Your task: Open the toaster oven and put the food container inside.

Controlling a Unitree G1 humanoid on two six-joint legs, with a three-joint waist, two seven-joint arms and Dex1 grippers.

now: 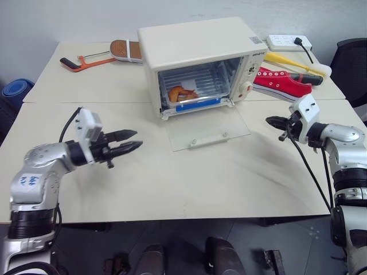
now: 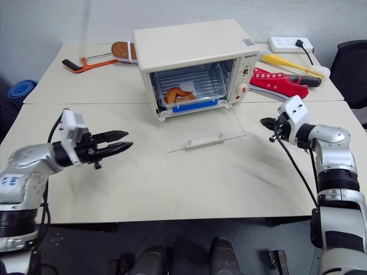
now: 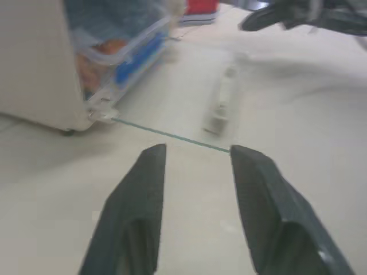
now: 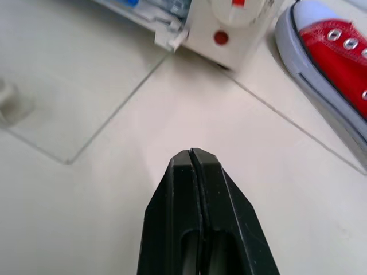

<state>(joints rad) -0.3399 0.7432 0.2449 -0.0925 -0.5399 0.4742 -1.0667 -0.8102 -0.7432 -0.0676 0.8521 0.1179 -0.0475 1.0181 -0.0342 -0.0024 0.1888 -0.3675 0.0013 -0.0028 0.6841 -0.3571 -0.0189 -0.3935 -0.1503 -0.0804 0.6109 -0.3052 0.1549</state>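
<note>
The toaster oven (image 1: 198,60) is seen at 12 o'clock on the worktop (image 1: 189,177), its glass door (image 1: 207,129) folded flat. The food container (image 1: 192,94) is lodged inside on the rack. The left claw (image 1: 131,142) is held released and empty at 9 o'clock. The right claw (image 1: 270,121) is clenched on nothing at 3 o'clock, near a red shoe (image 1: 282,83).

My wrist cuts off the red shoe (image 4: 338,69) and the toaster oven (image 4: 229,26) — its knob labels too small.
</note>
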